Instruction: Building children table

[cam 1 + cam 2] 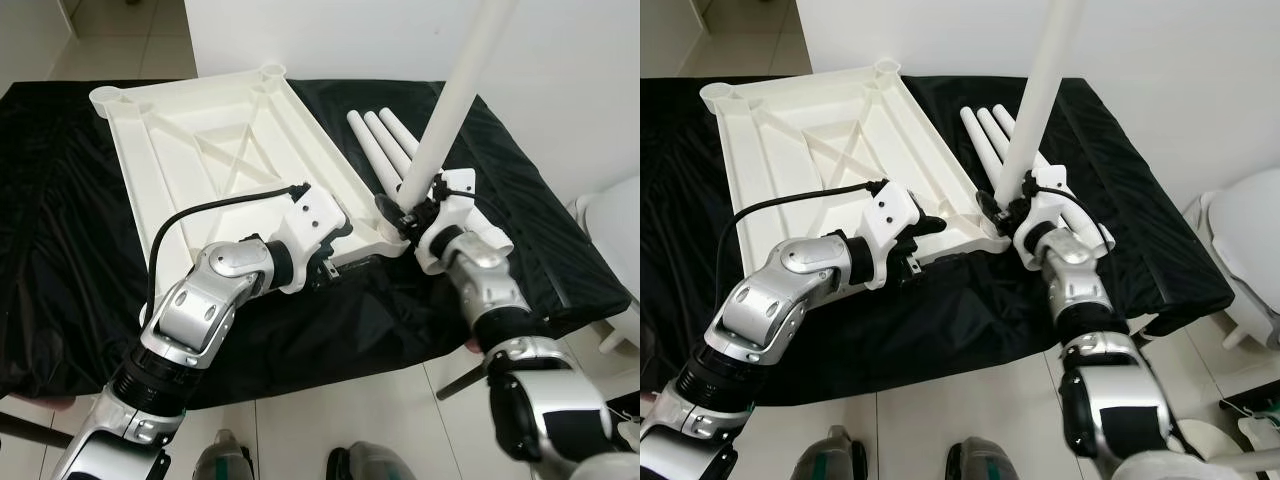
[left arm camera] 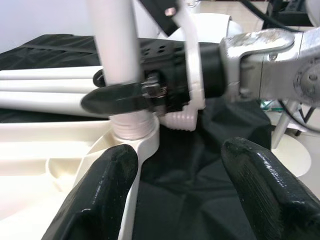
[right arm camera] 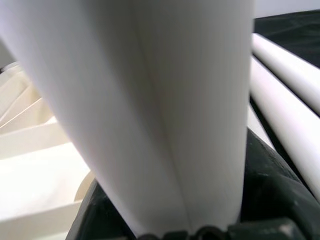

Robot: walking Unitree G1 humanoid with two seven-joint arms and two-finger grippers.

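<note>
On the black cloth (image 1: pixel 60 250) the white tabletop (image 1: pixel 215 150) lies underside up, the right gripper (image 1: pixel 400 212) clamped on an upright leg (image 1: pixel 455 100) set in its near corner socket, three legs (image 1: pixel 385 140) beside, while the left gripper (image 2: pixel 180 190) hovers open near that corner

White tabletop (image 1: pixel 230 150) upside-down, 1 leg (image 1: pixel 455 95) upright in corner socket.
</note>
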